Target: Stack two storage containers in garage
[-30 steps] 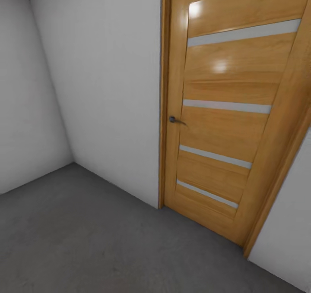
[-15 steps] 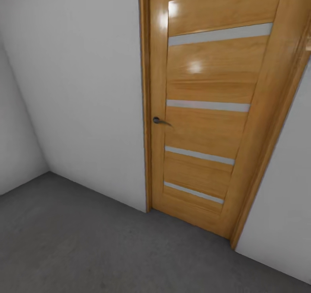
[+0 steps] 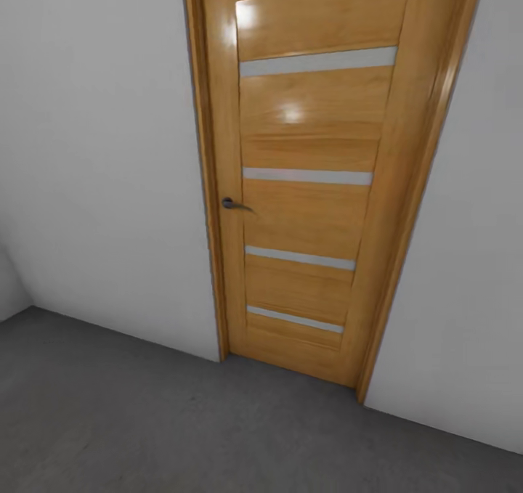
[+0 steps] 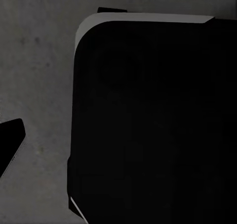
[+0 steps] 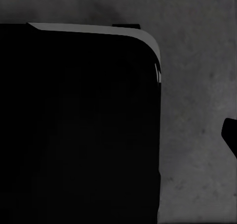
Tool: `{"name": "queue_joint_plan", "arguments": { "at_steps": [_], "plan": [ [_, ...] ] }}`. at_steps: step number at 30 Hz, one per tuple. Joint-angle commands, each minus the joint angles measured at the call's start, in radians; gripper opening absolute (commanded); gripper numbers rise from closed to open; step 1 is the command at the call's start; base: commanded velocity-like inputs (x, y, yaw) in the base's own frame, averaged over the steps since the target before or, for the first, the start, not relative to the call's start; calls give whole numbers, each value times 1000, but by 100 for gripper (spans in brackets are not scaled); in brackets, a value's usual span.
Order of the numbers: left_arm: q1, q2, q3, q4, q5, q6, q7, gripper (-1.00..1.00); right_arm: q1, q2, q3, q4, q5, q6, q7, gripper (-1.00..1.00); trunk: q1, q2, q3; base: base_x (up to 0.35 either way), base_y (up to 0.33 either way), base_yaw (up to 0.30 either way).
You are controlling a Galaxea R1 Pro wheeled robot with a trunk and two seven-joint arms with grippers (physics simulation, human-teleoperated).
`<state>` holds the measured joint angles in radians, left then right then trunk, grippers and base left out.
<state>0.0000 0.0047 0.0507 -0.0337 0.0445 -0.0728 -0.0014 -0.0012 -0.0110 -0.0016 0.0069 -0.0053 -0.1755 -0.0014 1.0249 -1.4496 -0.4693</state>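
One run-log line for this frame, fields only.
place: garage | ahead: shut wooden door, handle on its left | floor: grey concrete | walls: pale grey | containers: not seen | phase: in transit

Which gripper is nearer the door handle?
Left, probably: the door handle lies left of centre ahead. Both wrist views look down at the concrete floor beside the robot's base, well below it.

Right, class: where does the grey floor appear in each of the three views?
Head view: the floor runs across the bottom, under the door and walls.
Left wrist view: floor borders the black body on two sides.
Right wrist view: floor borders the black body on two sides.
Shared landmark: the black body's pale rim, in both wrist views; the floor's rough grey links all three.
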Motion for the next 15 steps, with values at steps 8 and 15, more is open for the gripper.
{"name": "queue_joint_plan", "arguments": {
  "at_steps": [8,15],
  "plan": [
    [0,0,4,0,5,-2,0,100,0,0,3,1,1,-4,0,100,0,0,-1,186,28,-294],
    [0,0,4,0,5,-2,0,100,0,0,3,1,1,-4,0,100,0,0,-1,300,123,-293]
  ]
}}
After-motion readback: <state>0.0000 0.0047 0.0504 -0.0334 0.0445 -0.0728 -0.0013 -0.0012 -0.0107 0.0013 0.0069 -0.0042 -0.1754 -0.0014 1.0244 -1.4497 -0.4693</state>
